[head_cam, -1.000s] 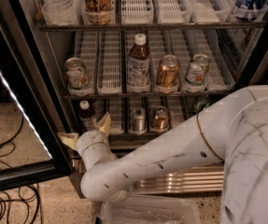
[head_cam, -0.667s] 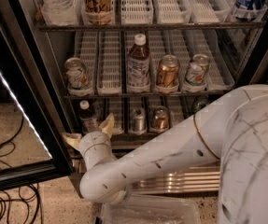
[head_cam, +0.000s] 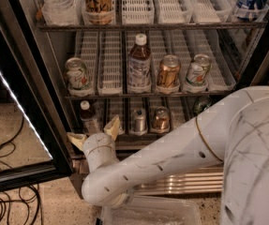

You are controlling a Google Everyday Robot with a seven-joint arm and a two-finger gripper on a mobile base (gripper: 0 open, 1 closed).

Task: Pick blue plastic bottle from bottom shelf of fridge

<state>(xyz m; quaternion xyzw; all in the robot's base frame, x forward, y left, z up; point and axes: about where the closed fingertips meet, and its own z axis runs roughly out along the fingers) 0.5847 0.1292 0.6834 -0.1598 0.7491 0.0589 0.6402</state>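
The blue plastic bottle (head_cam: 88, 117), small with a white cap and dark liquid, stands at the left of the fridge's (head_cam: 54, 78) bottom shelf. My gripper (head_cam: 95, 133) sits just in front of and below it, open, with one pale fingertip (head_cam: 113, 125) to the bottle's right and the other (head_cam: 76, 140) to its lower left. The fingers do not touch the bottle. My white arm (head_cam: 171, 158) reaches in from the lower right.
A silver can (head_cam: 138, 121), a copper can (head_cam: 161, 119) and a green can (head_cam: 202, 104) share the bottom shelf. The middle shelf holds a taller white-capped bottle (head_cam: 139, 63) and three cans. The open glass door (head_cam: 17, 125) is at the left; cables (head_cam: 3, 172) lie on the floor.
The gripper has crept slightly to the right toward the small bottle. Nothing else has moved.
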